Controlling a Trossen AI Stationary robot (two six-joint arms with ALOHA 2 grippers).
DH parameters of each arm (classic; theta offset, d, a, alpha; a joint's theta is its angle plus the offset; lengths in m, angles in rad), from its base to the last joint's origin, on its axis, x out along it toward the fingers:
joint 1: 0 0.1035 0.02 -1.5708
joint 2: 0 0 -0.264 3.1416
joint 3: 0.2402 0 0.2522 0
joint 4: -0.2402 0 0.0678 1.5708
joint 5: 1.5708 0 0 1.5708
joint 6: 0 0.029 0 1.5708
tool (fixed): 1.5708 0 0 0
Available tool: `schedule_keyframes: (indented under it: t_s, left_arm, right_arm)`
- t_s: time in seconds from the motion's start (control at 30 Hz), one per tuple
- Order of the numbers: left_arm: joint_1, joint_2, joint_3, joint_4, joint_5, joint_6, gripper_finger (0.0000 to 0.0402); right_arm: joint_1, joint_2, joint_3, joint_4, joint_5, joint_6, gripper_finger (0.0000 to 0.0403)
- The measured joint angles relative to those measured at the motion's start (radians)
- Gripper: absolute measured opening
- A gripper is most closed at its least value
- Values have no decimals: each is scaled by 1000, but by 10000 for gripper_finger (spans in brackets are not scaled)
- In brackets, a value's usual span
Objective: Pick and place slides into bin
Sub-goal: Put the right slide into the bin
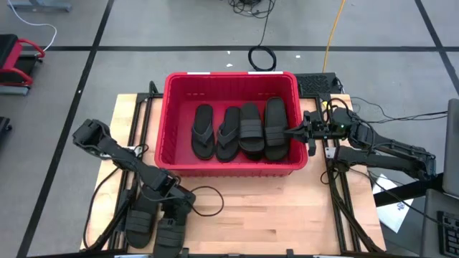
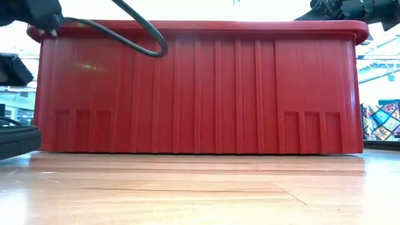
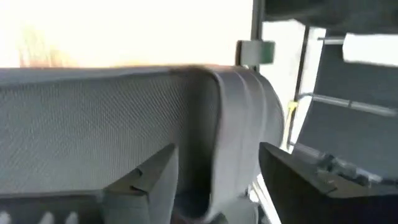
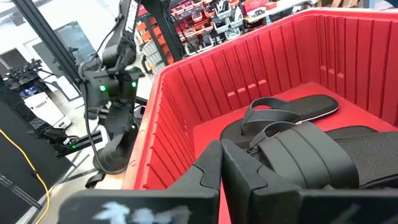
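The sandals look light, soft and bendy, made of black rubber that should grip well rather than slip. Nothing about them seems fragile. The raised strap across the top is probably the best place to take hold, since the fingers can close across it, while the flat sole offers only a thin edge.

The red bin point(image 1: 231, 82) stands at the far middle of the table point(image 1: 272, 215). Four sandals lie side by side on its floor: two flip-flops point(image 1: 215, 132) toward the left and two wide-strap sandals point(image 1: 263, 127) toward the right. The bin has room on top for more.

Two more wide-strap sandals point(image 1: 152, 223) lie on the table at its near left corner, outside the bin and well apart from it. The left gripper point(image 1: 171, 199) hangs directly over them. In the left wrist view its fingers point(image 3: 146, 180) stand apart, straddling a grey ribbed strap point(image 3: 239, 118) without squeezing it.

The right gripper point(image 1: 295, 132) reaches over the bin's right wall, its fingers point(image 4: 249, 171) closed and empty, just above the rightmost sandal's strap.
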Motion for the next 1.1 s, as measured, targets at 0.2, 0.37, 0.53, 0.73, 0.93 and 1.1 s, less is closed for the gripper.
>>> schedule_keyframes:
  t_s: [0.2,0.37,0.53,0.73,0.93,1.1]
  left_arm:
    - [-16,50,-92,202,2,-161,250]
    - [-26,73,-124,258,22,-188,252]
    - [-35,73,-140,351,70,-175,233]
    - [-36,77,-145,404,131,-174,202]
    - [-41,76,-145,411,139,-128,105]
    - [-57,74,-139,476,167,-83,14]
  right_arm:
    - [0,0,0,2,1,0,0]
    - [0,0,0,19,1,0,0]
    - [0,0,0,30,2,0,0]
    - [0,0,0,30,1,-1,0]
    - [0,0,0,29,1,-9,0]
    - [0,0,0,29,2,-29,0]
